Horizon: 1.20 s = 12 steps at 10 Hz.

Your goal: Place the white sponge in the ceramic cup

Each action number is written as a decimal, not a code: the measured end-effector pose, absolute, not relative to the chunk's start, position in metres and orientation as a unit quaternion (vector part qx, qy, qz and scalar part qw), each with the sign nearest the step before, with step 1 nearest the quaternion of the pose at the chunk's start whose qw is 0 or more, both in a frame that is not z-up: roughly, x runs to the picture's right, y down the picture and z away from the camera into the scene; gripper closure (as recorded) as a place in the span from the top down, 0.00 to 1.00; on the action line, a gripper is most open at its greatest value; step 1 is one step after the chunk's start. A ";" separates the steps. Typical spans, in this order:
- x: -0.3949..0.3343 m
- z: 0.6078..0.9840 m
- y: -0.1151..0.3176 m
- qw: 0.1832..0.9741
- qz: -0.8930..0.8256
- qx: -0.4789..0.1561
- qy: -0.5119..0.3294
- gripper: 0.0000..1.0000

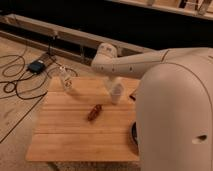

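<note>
The ceramic cup (116, 95) is a small white cylinder standing on the wooden table (65, 130), right of its middle near the back. My gripper (113, 84) hangs down from the white arm and sits directly over the cup, at its rim. The white sponge cannot be made out apart from the gripper and the cup; it is hidden or blends with them.
A reddish-brown oblong thing (94, 112) lies in front and left of the cup. A small clear bottle (66, 80) stands at the table's back left. A flat black disc (134, 134) shows at the right edge, partly behind my arm. Cables and a dark box (36, 66) lie on the floor at left.
</note>
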State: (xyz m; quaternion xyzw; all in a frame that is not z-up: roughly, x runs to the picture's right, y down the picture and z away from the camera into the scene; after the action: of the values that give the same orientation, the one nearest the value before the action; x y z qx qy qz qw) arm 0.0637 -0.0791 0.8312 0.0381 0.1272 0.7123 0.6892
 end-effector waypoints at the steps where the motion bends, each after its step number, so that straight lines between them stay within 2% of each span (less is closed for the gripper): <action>1: 0.069 0.835 -0.079 0.687 0.713 0.040 0.131 0.00; 8: 0.093 0.860 -0.080 0.690 0.709 0.061 0.132 0.00; 9: 0.095 0.863 -0.078 0.693 0.706 0.062 0.134 0.02; 12: 0.102 0.871 -0.070 0.704 0.691 0.071 0.147 0.31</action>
State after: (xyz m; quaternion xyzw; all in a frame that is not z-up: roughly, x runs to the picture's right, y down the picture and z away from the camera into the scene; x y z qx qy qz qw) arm 0.1019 -0.0696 0.8706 0.0708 0.1471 0.6909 0.7043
